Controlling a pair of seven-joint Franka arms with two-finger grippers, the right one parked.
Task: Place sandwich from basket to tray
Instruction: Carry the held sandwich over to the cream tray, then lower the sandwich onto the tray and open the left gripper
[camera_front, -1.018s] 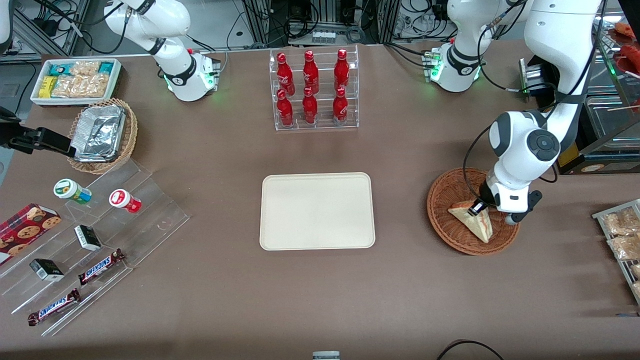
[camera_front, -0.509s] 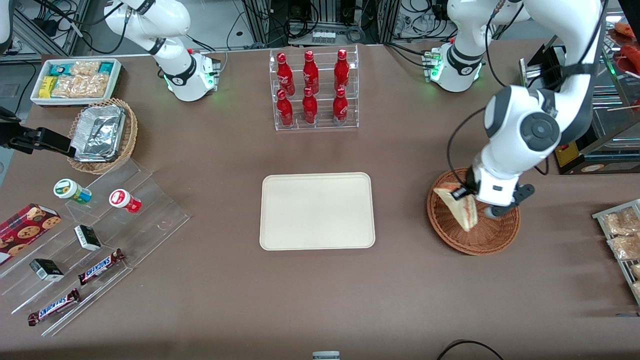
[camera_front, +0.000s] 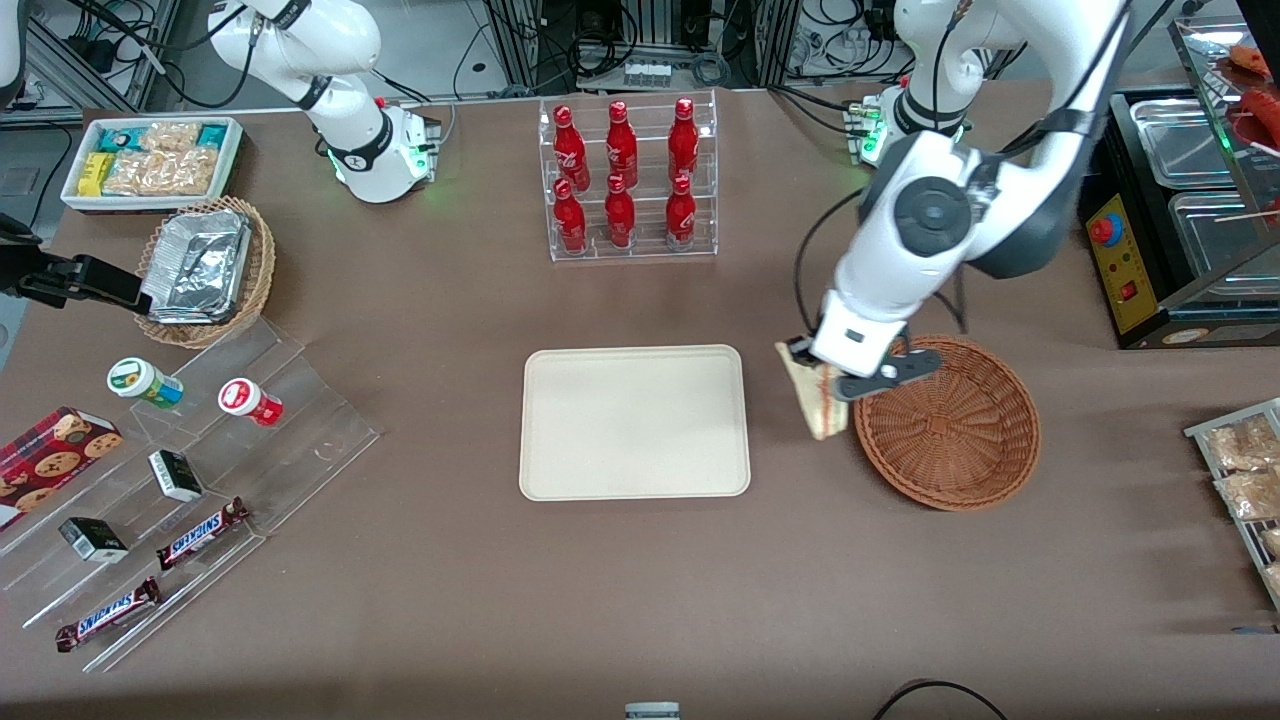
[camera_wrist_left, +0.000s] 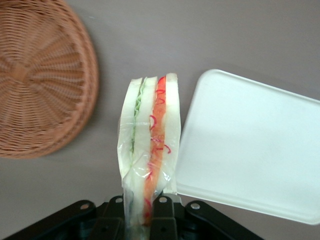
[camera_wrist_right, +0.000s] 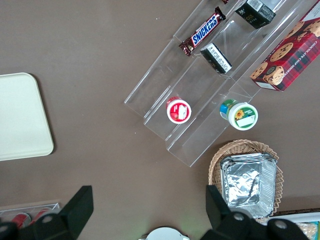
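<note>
My left gripper (camera_front: 815, 385) is shut on the sandwich (camera_front: 818, 400), a plastic-wrapped wedge of pale bread with red and green filling (camera_wrist_left: 150, 140). It hangs in the air over the bare table between the cream tray (camera_front: 634, 421) and the reddish-brown wicker basket (camera_front: 947, 423). The wrist view shows the wedge pinched at its lower end between both fingers (camera_wrist_left: 162, 215), with the basket (camera_wrist_left: 40, 80) on one side and a corner of the tray (camera_wrist_left: 250, 145) on the other. Nothing lies in the basket.
A clear rack of red bottles (camera_front: 625, 180) stands farther from the front camera than the tray. At the parked arm's end are a stepped acrylic stand with snacks (camera_front: 170, 480), a tan foil-lined basket (camera_front: 205, 270) and a white snack bin (camera_front: 150, 160). A metal counter stands to one side of the working arm.
The gripper has lifted the sandwich out of the basket and carried it sideways toward the tray; it now hangs past the basket's rim. The basket is left with nothing in it.
</note>
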